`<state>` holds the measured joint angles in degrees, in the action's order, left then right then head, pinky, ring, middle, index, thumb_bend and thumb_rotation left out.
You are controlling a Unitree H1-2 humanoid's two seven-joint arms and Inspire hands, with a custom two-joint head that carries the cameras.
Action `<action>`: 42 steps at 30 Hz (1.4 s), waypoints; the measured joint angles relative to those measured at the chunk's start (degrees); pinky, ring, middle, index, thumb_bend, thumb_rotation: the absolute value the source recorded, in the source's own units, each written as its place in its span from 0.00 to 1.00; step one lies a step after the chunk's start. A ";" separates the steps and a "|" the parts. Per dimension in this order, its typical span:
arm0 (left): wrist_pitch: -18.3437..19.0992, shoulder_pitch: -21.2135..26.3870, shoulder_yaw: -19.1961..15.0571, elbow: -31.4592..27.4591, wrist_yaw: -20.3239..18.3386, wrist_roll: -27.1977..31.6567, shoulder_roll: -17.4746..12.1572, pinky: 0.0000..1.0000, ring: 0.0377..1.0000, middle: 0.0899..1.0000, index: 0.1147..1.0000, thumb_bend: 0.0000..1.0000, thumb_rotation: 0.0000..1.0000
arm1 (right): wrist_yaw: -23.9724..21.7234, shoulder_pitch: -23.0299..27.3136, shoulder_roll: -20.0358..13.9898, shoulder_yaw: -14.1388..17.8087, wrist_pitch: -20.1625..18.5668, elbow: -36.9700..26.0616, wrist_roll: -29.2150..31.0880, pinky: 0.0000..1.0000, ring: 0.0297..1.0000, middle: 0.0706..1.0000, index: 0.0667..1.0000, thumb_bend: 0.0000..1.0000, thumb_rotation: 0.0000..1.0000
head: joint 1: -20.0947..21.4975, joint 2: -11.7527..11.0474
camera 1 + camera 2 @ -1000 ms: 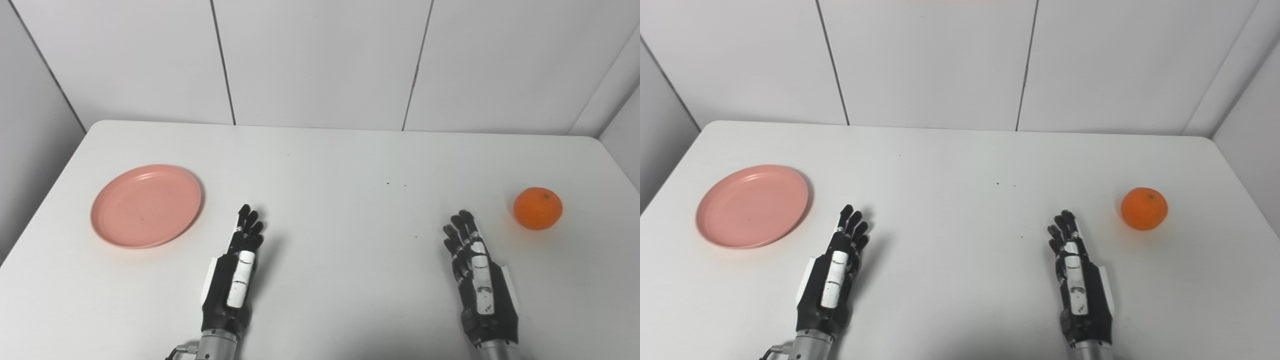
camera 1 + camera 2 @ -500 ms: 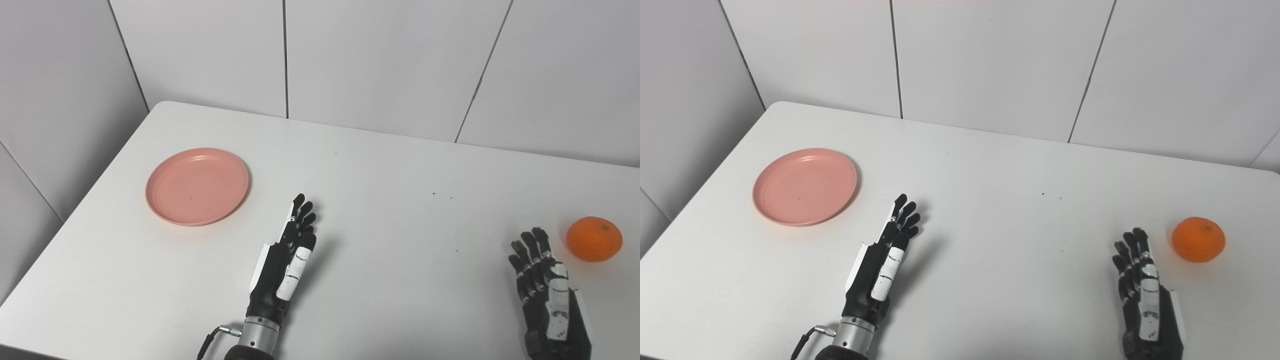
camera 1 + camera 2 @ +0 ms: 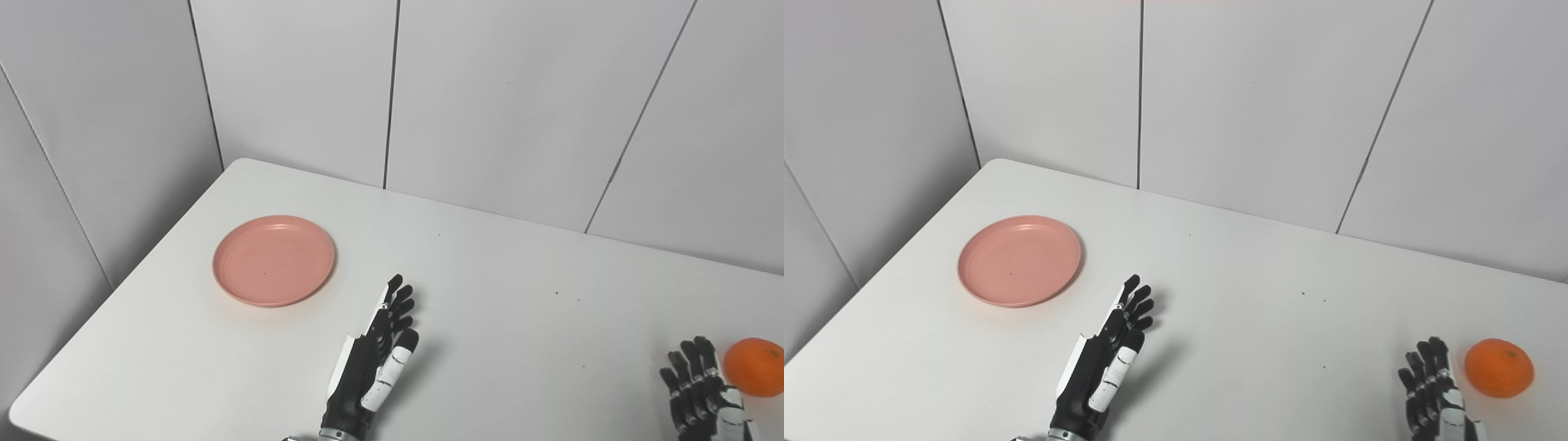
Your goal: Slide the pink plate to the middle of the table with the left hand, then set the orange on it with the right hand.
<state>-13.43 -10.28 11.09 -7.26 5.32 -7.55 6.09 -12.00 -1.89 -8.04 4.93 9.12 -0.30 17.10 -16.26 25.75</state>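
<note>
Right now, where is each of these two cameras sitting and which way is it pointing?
Left eye view: on the head, looking down and leftward at the white table; shows the left robot hand, and the right robot hand cut by the bottom edge.
Right eye view: beside it, slightly to the right, same downward aim; both robot hands show again.
Shared: pink plate at far left, orange at far right, panelled wall behind, both hands open, holding nothing.

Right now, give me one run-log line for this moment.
stage: not started | pink plate: far left, untouched | orange: right, on table | left hand: open | right hand: open
</note>
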 measured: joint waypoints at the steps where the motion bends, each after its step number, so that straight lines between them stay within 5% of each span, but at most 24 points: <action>1: -0.10 0.02 0.01 0.02 0.00 0.03 0.00 0.90 0.93 0.95 0.95 0.63 0.86 | -0.13 0.04 -0.03 0.04 0.22 0.04 0.01 1.00 1.00 1.00 1.00 0.77 0.98 | 0.00 -0.26; 9: -0.58 0.13 -0.49 0.14 -0.08 1.92 -0.08 0.89 0.92 0.94 0.94 0.62 0.84 | -0.70 0.21 0.26 0.06 0.68 0.32 -0.20 1.00 1.00 1.00 1.00 0.77 0.96 | 0.00 -1.23; 15: 1.05 0.14 -1.44 -0.49 -1.10 6.49 -0.19 0.91 0.93 0.94 0.93 0.71 0.82 | -0.70 0.25 0.54 0.00 0.98 0.31 -0.68 1.00 1.00 1.00 1.00 0.78 0.95 | 0.26 -1.14; 18: 4.27 0.01 -2.36 -1.74 -1.89 9.70 -0.19 0.95 0.94 0.95 0.94 0.81 0.80 | -0.67 0.26 0.86 -0.01 1.11 0.08 -0.80 1.00 0.99 0.98 1.00 0.80 0.94 | 0.44 -1.14; 28: 19.04 0.40 -7.32 -10.88 -4.08 17.03 -1.21 0.93 0.91 0.92 0.92 0.88 0.85 | -0.07 -0.40 1.65 -0.01 1.11 -1.88 -2.41 1.00 0.98 0.97 0.98 0.80 0.92 | 1.23 -1.23; 42: 38.00 11.24 -13.52 -26.02 -4.84 22.76 -6.62 0.90 0.88 0.89 0.89 0.93 0.87 | -0.04 -0.93 1.81 -0.09 1.11 -1.94 -2.74 1.00 0.96 0.95 0.97 0.77 0.91 | 1.84 -1.50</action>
<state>24.57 0.97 -2.43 -33.28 0.48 15.21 -0.53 -12.05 -2.82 -6.24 4.84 10.22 -2.24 14.36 -14.41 24.26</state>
